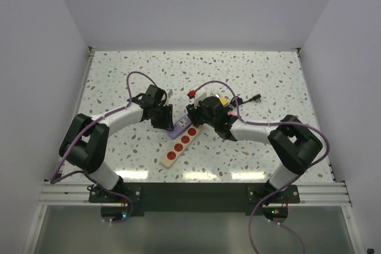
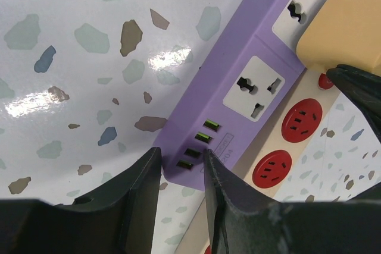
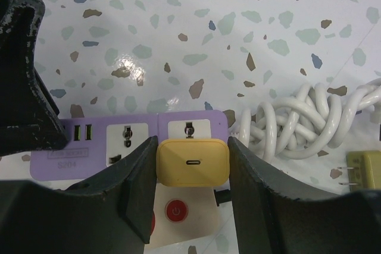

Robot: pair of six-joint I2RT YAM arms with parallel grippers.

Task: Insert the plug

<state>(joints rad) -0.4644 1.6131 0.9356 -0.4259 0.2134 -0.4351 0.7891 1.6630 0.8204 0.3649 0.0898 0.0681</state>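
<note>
Yellow square plug, pinched by right gripper over purple plastic power strip, may tilt and miss; left gripper's hold unclear.

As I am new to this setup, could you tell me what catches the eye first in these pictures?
The yellow plug, clamped in the right tool, stands out right at a socket of the purple power strip. That strip lies mid-table beside a cream strip with red sockets, with the left tool at its USB end. A tangled white cable lies by its other end.
</note>
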